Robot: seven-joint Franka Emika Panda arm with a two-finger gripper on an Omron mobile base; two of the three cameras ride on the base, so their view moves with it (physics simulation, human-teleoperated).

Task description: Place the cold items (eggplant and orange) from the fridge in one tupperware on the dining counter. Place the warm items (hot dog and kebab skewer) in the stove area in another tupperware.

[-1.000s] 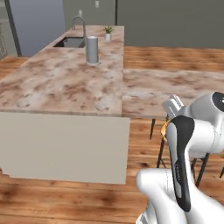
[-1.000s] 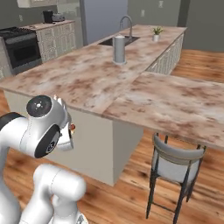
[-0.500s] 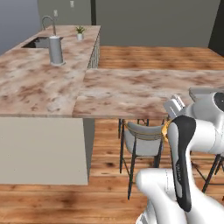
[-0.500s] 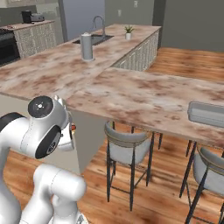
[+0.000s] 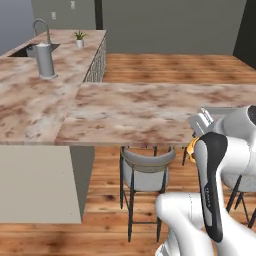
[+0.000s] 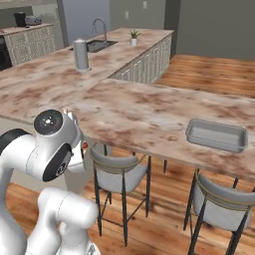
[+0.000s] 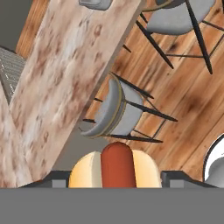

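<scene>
Since a second ago my base has swung along the dining counter (image 6: 149, 112), bringing stools and the grey tupperware (image 6: 217, 135) into sight ahead of my hand to its right. My gripper (image 7: 114, 183) is clenched on the hot dog (image 7: 114, 168), held low beside my body, short of the counter edge. More driving could jolt the bun loose or knock it against that edge; my fingertips are cut off and the sausage's far end is hidden.

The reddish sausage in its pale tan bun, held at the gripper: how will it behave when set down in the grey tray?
The reddish sausage in its tan bun looks rounded, so it may roll slightly. The bun seems soft and probably light. The shallow grey rectangular tray has a raised rim, which should likely stop it.
</scene>
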